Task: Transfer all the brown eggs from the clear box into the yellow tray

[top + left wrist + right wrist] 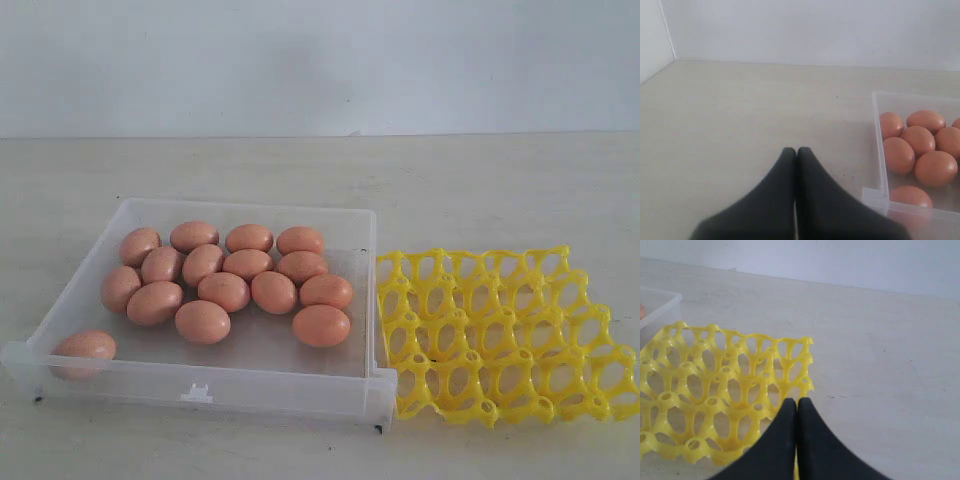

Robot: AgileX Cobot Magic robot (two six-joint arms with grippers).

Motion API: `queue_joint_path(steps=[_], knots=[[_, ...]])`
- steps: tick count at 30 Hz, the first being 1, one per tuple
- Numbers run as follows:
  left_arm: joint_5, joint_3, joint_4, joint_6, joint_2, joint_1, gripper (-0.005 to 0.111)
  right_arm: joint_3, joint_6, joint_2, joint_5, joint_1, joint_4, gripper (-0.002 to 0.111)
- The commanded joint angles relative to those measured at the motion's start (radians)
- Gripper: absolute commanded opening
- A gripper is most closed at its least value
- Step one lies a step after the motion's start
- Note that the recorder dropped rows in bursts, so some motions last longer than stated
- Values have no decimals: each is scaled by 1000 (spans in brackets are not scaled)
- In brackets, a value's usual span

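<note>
Backdrop: plain pale wall (320,60) behind a light, wood-toned counter (500,180).
Left hand (796,150): dark fingers pressed flat together, tips meeting, nothing between them; hanging over bare counter, off to the outer side of the clear box, clear of its wall.
Right hand (797,401): closed just as tightly, empty; tips showing in front of the yellow tray's near edge, toward the corner away from the box; height above it not readable.
Both hands in the exterior view: out of frame.
Clear box (250,385): shallow, square, see-through, flat on the counter; small front tab (196,393) at 6 o'clock on its rim.
Brown eggs (247,263): all inside the box, some sixteen countable; most packed shell to shell in a cluster from the box's centre toward 11 o'clock.
Loose eggs: two at the cluster's 6 o'clock fringe, lying a little apart from each other.
Lone egg (84,346): tucked into the box's 8 o'clock corner, well apart from the cluster, blurred behind the front wall.
Yellow tray (505,365): bright openwork lattice of round cups and raised posts, at 3 o'clock of the box, its edge just beside the box wall, possibly touching; every cup vacant.
</note>
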Motion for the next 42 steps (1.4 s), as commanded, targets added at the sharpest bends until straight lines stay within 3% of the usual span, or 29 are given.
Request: queue_joint_path(steps=[1,27,38,42], knots=[[-3,3,4,0,-1,0,-4,0,-10,-5,-8,-3,-24,0],[-3,3,4,0,-1,0,-4,0,-8,-5,-53,-3,-24,0],[-3,3,4,0,-1,0,-4,0,216,-5,-522,-3,409,0],[-3,3,4,0,-1,0,-4,0,213,-5,-655,-3,548,0]])
